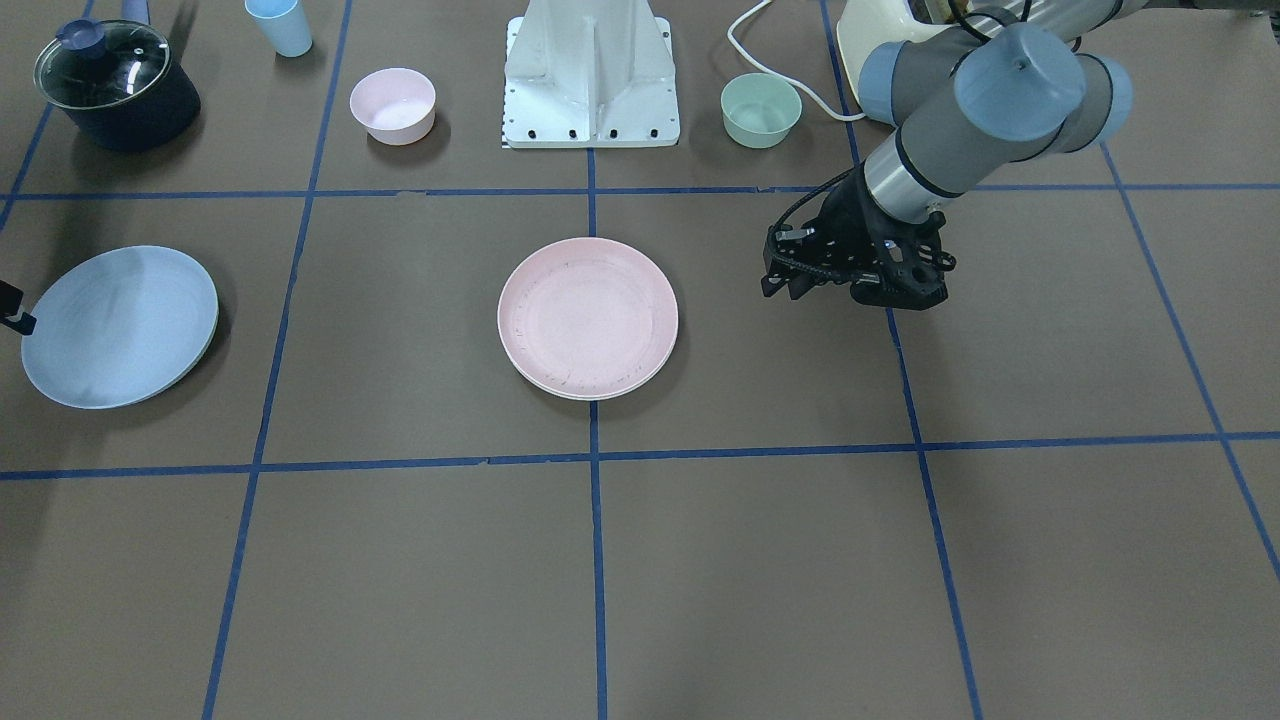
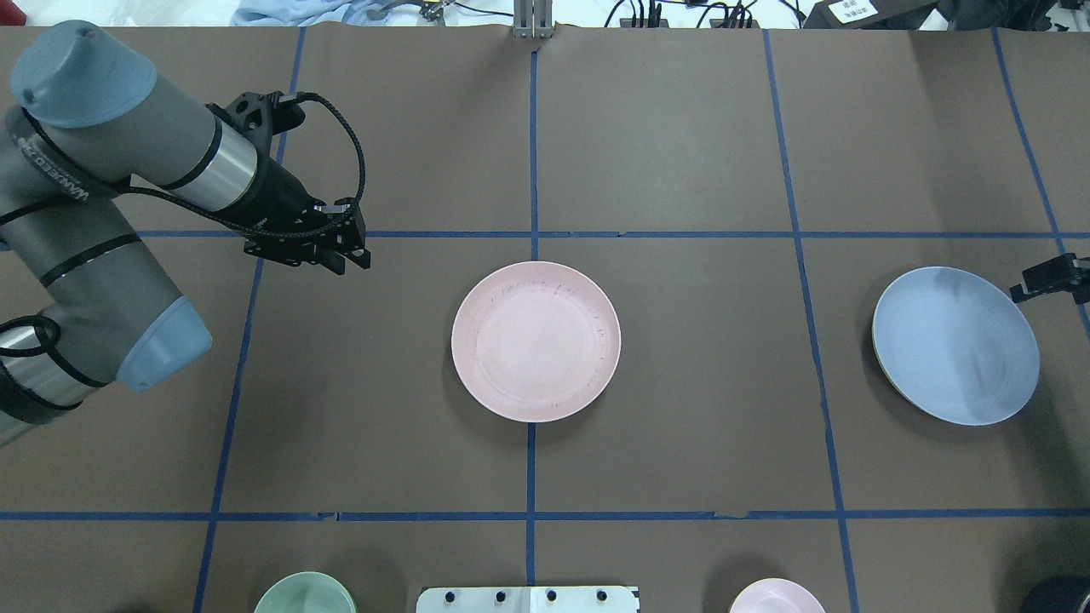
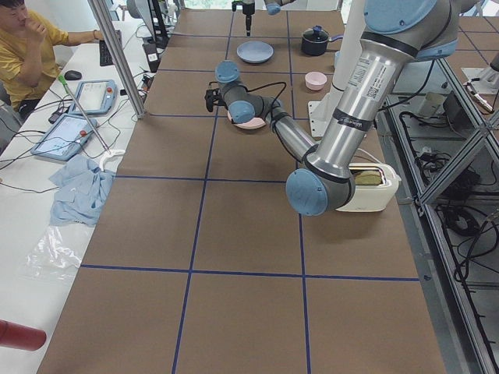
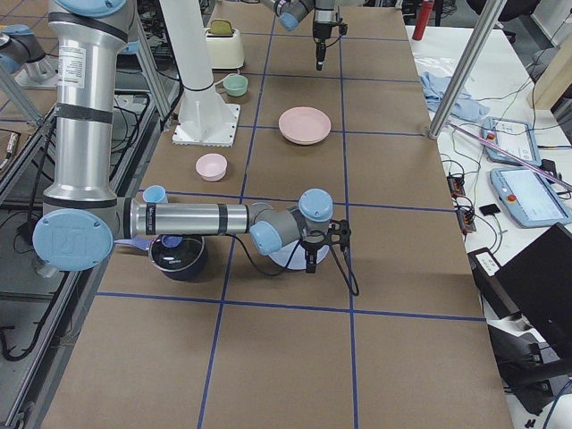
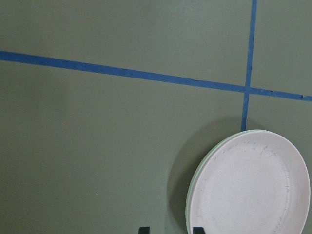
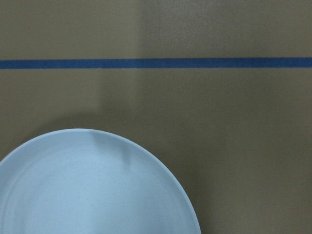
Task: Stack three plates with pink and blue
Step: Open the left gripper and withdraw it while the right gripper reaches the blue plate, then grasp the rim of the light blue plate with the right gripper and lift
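The pale pink plate (image 2: 536, 340) lies mid-table on top of the cream-white plate, whose rim (image 5: 190, 201) shows just under its left edge. My left gripper (image 2: 345, 260) is open and empty, hovering left of this pair and apart from it; its fingertips (image 5: 143, 229) show at the bottom of the left wrist view. The pale blue plate (image 2: 955, 345) sits alone at the right. My right gripper (image 2: 1054, 277) is at that plate's far right rim, mostly cut off by the frame. Its jaws show at the frame's edge. The right wrist view shows only the blue plate (image 6: 87, 190).
Near the robot base (image 1: 590, 85) stand a small pink bowl (image 1: 393, 105), a small green bowl (image 1: 760, 110), a light blue cup (image 1: 280, 25) and a lidded dark pot (image 1: 115, 85). A toaster (image 3: 366, 181) sits behind the left arm.
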Robot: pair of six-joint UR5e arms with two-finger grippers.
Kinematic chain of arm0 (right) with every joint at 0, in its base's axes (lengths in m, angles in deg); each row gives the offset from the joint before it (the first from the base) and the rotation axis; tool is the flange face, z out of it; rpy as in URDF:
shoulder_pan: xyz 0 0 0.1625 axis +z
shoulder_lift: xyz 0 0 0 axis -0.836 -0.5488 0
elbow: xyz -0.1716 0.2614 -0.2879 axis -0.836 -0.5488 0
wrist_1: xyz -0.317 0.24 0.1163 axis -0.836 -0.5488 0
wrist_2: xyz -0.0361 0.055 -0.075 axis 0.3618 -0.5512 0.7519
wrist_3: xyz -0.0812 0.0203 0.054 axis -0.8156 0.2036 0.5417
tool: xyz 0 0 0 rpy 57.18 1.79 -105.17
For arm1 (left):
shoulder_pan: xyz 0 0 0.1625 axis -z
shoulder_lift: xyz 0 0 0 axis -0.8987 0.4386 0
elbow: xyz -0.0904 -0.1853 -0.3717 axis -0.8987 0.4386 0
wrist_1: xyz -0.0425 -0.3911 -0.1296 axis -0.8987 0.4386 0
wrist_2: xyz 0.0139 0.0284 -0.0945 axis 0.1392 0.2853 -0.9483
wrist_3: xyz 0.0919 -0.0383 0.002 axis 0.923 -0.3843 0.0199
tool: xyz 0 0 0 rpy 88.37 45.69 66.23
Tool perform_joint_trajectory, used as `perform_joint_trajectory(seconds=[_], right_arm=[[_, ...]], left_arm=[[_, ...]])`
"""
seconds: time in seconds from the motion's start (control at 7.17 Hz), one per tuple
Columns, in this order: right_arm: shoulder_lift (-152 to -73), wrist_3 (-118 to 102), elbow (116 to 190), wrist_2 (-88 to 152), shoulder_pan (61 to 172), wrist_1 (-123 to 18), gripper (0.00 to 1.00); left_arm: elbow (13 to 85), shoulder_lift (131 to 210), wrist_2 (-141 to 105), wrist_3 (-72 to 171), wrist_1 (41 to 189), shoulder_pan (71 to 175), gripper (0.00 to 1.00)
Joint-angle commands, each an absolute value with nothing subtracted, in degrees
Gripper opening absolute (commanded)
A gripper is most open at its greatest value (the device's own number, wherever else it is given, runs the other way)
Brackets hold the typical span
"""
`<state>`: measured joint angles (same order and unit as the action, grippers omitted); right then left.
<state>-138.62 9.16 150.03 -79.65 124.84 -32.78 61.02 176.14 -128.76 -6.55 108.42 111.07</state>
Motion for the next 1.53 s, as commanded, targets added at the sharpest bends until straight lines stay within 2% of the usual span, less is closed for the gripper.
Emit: perform_joint_trajectory(seconds=[0.0, 0.28, 0.42, 0.56, 0.7, 1.12, 1.26, 1.4], right_arm=[[-138.1, 16.9, 143.7, -79.6, 122.2, -19.9, 0.96], [-138.6, 17.1, 143.2, -79.8, 120.5, -18.5, 0.89], [-138.7, 17.1, 142.9, -79.9, 120.4, -18.5, 0.79], [-138.8, 17.1, 142.9, -80.1, 120.4, -18.5, 0.13], [-138.9, 16.5, 142.7, -80.1, 120.4, -18.5, 0.00], [-139.8, 16.5, 143.5, -81.2, 120.6, -18.5, 0.00], [-139.5, 17.3, 147.2, -81.6, 120.5, -19.1, 0.00], [-139.2, 17.5, 148.0, -82.0, 120.5, -18.6, 0.00]], left_arm=[[61.1, 175.9, -128.8, -6.3, 108.4, 111.2, 0.41], [61.1, 175.9, -128.8, -6.3, 108.4, 111.1, 0.41], [61.1, 175.9, -128.8, -6.4, 108.4, 111.2, 0.41], [61.1, 175.9, -128.8, -6.4, 108.4, 111.2, 0.41], [61.1, 175.9, -128.8, -6.4, 108.3, 111.1, 0.41], [61.2, 175.9, -128.8, -6.4, 108.3, 111.2, 0.41], [61.2, 175.9, -128.8, -6.4, 108.3, 111.2, 0.41], [61.4, 175.9, -128.8, -6.4, 108.3, 111.2, 0.41]])
